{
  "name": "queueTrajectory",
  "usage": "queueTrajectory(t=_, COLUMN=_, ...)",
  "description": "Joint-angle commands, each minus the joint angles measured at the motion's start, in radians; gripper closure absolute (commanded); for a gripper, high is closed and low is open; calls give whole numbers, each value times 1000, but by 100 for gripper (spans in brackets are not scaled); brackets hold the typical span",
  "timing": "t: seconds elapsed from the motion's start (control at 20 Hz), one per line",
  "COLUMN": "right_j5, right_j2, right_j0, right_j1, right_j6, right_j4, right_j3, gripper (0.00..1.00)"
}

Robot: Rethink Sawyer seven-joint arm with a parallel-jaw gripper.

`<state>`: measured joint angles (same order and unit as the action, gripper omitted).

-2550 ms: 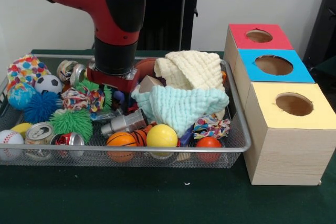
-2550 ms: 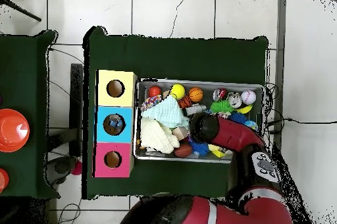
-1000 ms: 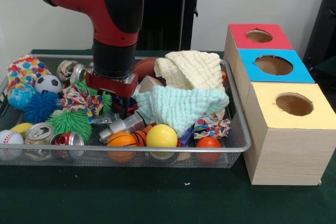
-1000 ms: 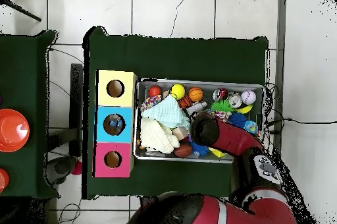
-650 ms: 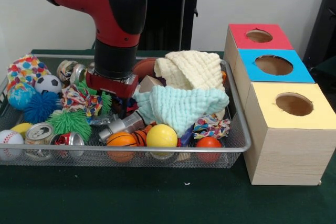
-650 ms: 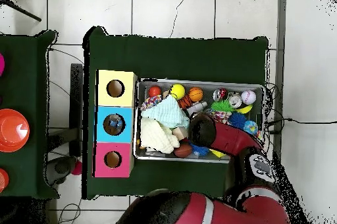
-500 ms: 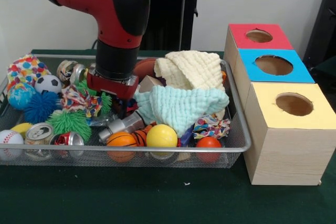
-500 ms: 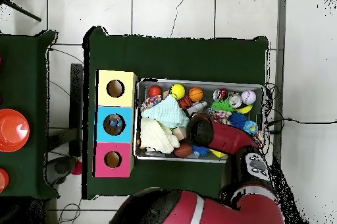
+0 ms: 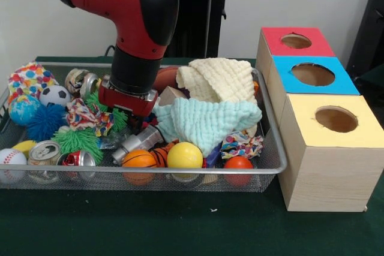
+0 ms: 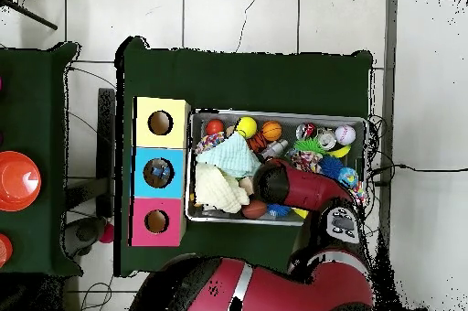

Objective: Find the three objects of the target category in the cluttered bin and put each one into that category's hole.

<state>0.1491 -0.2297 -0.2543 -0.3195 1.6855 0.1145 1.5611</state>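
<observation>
Front view, pincer: the pincer (image 9: pixel 137 125) hangs low in the wire bin (image 9: pixel 271 148), its tip buried among the clutter under the red wrist block; how far it is open, and whether it holds anything, cannot be told.
Silver can: a silver can (image 9: pixel 135 143) lies on its side just below and in front of the pincer, apparently touching or nearly so.
Cloths: a mint cloth (image 9: pixel 207 121) lies just beside the pincer toward the boxes, with a cream cloth (image 9: pixel 219 79) behind it.
Rope toy: a multicoloured rope toy (image 9: pixel 85 114) sits just on the pincer's other side.
Balls: an orange basketball (image 9: pixel 138 161), yellow ball (image 9: pixel 185 155) and small red ball (image 9: pixel 239 162) line the bin's near wall.
Boxes: red box (image 9: pixel 294 41), blue box (image 9: pixel 313 75) and yellow box (image 9: pixel 333 120), each with a round hole, stand beside the bin on the green counter (image 9: pixel 180 226).
Overhead view: the arm (image 10: pixel 302 188) covers the bin's middle, hiding the pincer.
</observation>
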Motion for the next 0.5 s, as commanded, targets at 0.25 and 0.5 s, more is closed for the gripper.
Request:
queueTrajectory(t=0.25, right_j5=-148, right_j2=46, right_j0=-34, right_j1=92, right_j6=128, right_j4=31, right_j3=-78, gripper=100)
queueTrajectory(t=0.5, right_j5=-130, right_j2=51, right_j0=-33, right_j1=76, right_j6=116, right_j4=33, right_j3=-71, gripper=100)
